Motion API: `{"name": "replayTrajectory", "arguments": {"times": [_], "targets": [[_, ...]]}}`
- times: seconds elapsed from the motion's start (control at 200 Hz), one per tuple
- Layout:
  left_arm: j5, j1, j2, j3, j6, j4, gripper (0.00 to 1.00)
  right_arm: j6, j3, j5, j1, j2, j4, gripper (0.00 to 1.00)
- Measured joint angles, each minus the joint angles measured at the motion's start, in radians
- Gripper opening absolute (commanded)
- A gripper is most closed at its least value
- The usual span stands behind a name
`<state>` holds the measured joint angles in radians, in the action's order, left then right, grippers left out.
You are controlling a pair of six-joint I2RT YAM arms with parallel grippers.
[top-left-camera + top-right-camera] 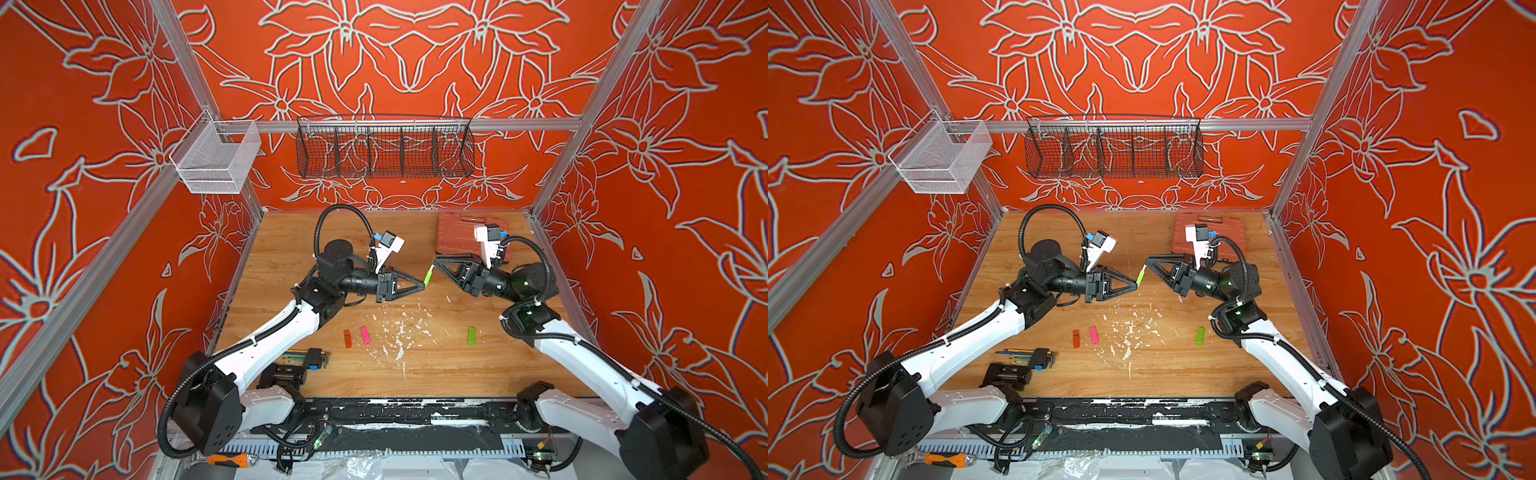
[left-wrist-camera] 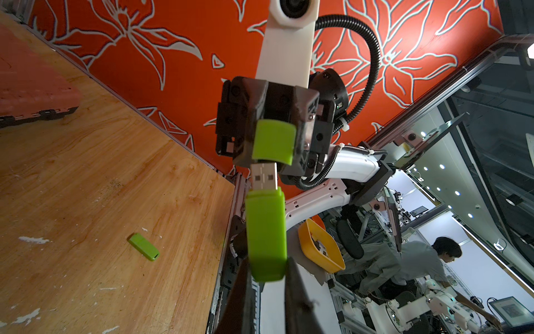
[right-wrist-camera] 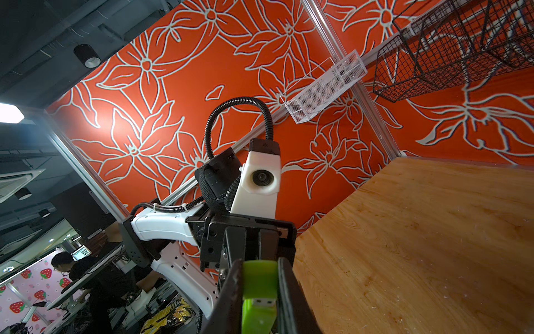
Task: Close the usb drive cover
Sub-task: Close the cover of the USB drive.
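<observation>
The left fingers clamp shut on the green drive, held in a top view above the tabletop centre, plug bared. The right fingers pinch the cap at its 1 o'clock end, mouth facing the plug for mating.

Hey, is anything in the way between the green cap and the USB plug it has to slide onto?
Nothing visible. The green cap in the right gripper sits right at the tip of the bare plug on the green drive, which the left gripper holds.
</observation>
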<state>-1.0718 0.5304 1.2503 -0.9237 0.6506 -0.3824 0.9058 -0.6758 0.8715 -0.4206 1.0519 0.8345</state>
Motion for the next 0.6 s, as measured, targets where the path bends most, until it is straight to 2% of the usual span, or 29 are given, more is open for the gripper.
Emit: {"name": "replayTrajectory", "arguments": {"times": [0.601], "targets": [[-0.004,0.001,-0.002,-0.011,-0.003,0.002,0.01,0.041,0.030,-0.001,-0.006,0.008,0.097,0.10]]}}
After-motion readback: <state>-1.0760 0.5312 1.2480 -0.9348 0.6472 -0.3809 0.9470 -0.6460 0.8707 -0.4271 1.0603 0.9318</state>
